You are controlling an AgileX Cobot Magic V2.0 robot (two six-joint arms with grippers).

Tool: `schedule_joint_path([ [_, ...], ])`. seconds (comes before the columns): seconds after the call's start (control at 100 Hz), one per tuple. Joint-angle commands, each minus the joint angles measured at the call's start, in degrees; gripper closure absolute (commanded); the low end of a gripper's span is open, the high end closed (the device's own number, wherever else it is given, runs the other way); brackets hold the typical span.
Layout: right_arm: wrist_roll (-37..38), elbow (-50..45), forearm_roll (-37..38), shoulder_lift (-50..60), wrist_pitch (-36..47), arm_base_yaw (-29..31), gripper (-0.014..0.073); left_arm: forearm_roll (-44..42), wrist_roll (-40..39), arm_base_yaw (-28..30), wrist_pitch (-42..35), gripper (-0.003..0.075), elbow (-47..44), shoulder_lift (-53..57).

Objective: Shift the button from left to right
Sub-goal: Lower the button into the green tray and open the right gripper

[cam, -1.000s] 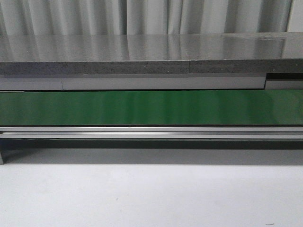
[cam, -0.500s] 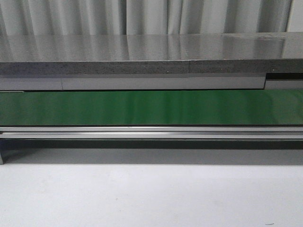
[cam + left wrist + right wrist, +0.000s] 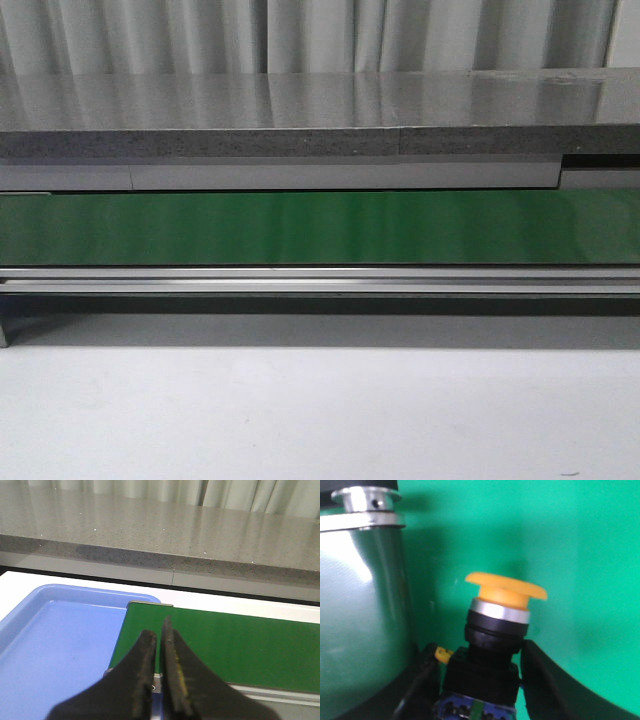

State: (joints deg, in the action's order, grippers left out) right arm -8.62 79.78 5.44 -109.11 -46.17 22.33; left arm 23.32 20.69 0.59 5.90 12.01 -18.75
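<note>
The button (image 3: 506,591) has an orange round cap, a silver ring, a yellow bit and a dark boxy base with bluish dots. It shows only in the right wrist view, over the green belt (image 3: 570,540). My right gripper (image 3: 481,649) is shut on the button's dark base, one black finger on each side. My left gripper (image 3: 158,630) is shut and empty, above the edge where a blue tray (image 3: 55,645) meets the green belt (image 3: 240,640). The front view shows neither gripper nor the button.
A shiny metal roller (image 3: 365,605) stands close beside the button. The green belt (image 3: 320,228) runs across the front view, with a grey stone counter (image 3: 300,110) and curtains behind and a white table (image 3: 320,420) in front.
</note>
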Motion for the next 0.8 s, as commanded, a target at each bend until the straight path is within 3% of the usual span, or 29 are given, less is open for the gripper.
schedule_joint_path([
  [0.0,-0.5,2.01,1.6,2.53,1.8,0.31,0.0337,0.62,-0.04,-0.42,-3.71,0.0715,1.57,-0.39],
  [0.37,-0.5,2.01,2.15,0.96,0.08,0.31,0.0326,0.62,-0.04,-0.42,-3.71,0.0715,1.57,-0.39],
  [0.62,-0.45,2.01,2.36,0.96,0.29,0.31,0.0085,0.62,-0.04,-0.42,-3.71,0.0715,1.57,-0.39],
  [0.79,0.22,2.01,2.36,1.03,0.29,0.31,0.0065,0.62,-0.04,-0.42,-3.71,0.0715,1.57,-0.39],
])
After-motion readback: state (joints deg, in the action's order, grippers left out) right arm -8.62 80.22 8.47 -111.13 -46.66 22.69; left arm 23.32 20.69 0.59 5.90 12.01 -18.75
